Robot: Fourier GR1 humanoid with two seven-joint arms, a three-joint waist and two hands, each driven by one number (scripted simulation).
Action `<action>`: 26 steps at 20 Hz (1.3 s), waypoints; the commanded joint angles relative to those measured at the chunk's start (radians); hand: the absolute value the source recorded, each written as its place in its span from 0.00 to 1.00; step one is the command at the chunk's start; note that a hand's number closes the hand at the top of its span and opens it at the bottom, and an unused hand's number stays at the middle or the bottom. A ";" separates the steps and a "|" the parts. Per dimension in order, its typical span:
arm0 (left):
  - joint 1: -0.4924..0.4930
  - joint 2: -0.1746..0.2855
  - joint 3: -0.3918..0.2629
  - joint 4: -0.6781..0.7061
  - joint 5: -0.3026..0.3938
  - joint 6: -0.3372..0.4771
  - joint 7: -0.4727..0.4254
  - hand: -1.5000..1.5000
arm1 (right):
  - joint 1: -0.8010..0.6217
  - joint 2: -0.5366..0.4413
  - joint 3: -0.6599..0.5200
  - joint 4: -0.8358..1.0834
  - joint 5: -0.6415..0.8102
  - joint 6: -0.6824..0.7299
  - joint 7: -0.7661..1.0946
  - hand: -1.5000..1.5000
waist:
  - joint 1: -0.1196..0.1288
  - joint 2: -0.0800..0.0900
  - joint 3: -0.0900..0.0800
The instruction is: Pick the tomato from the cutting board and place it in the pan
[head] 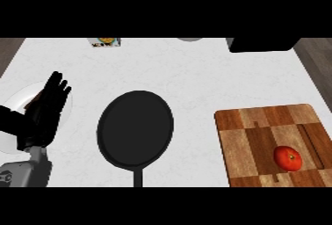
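Note:
A red tomato (pixel 288 157) lies on the wooden cutting board (pixel 259 132) at the lower right of the head view. A black pan (pixel 135 128) sits in the middle of the white counter, its handle pointing toward the lower edge, nothing inside it. My left hand (pixel 45 114) rests at the left with its fingers straight and pointing up, well left of the pan and far from the tomato. My right hand does not show.
A white plate (pixel 14 103) lies under and behind my left hand at the counter's left edge. A small packet (pixel 104 42), a grey round object (pixel 190 39) and a black box (pixel 262 44) stand along the far edge.

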 commanded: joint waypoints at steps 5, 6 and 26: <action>-0.044 -0.011 -0.027 -0.040 -0.024 0.015 0.082 0.50 | 0.009 -0.127 -0.063 -0.027 0.136 0.066 -0.008 0.00 | 0.038 0.005 -0.003; -0.011 0.005 -0.025 -0.073 -0.017 -0.001 0.083 0.50 | 0.000 -0.126 -0.015 -0.007 0.223 0.016 -0.013 0.00 | 0.050 0.005 -0.002; 0.022 -0.028 -0.005 -0.052 -0.014 -0.034 0.044 0.50 | -0.100 -0.236 0.297 -0.292 0.615 0.268 0.468 0.00 | 0.044 0.005 -0.003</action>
